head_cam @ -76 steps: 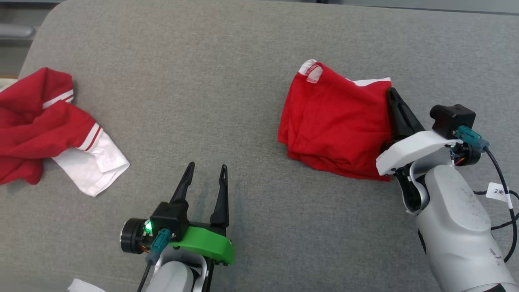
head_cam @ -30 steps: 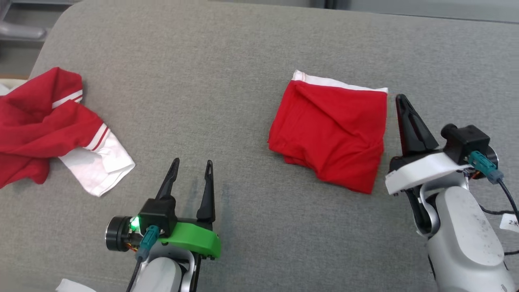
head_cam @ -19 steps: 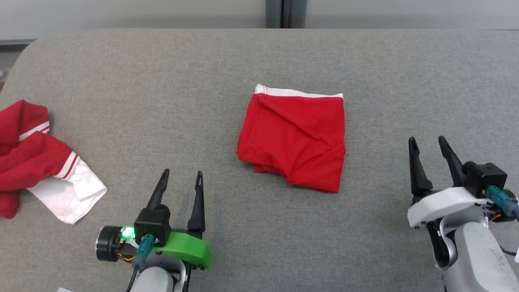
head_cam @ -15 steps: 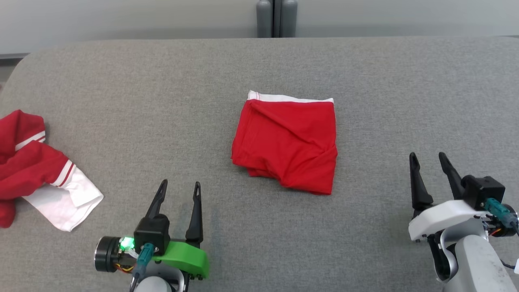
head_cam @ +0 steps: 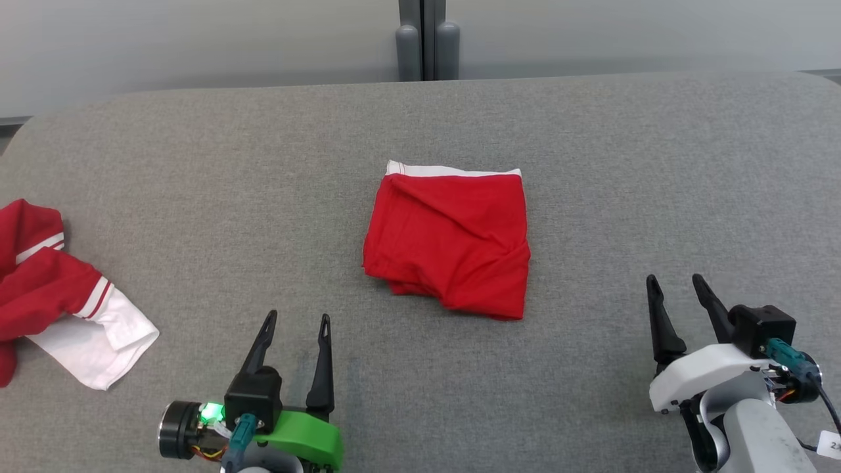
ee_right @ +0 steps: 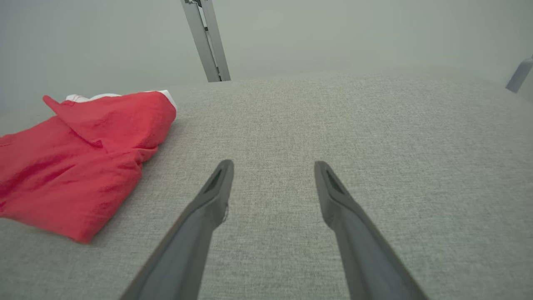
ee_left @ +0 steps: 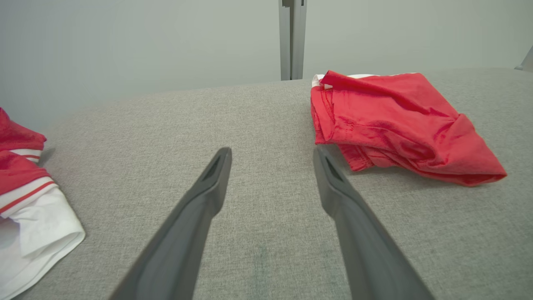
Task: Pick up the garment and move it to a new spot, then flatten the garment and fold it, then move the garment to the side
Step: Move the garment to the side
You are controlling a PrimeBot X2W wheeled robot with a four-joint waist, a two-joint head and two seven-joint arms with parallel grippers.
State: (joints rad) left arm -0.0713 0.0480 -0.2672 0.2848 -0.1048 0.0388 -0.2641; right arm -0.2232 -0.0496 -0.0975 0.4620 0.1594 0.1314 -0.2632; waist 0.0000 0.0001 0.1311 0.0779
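Red-and-white crumpled cloth [head_cam: 59,295] at far left edge, on grey fabric surface [head_cam: 197,164]. Lower left: left gripper [head_cam: 297,317], fingers spread, holding nothing. Centre frame: folded red garment [head_cam: 453,246], white band along its top. Lower right: right gripper [head_cam: 675,280], spread, well apart from garment.

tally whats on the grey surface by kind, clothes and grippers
garments: 2, the folded red garment in the middle and the crumpled red and white garment at the left edge
grippers: 2, the left gripper and the right gripper, both with jaws open and holding nothing
total: 4
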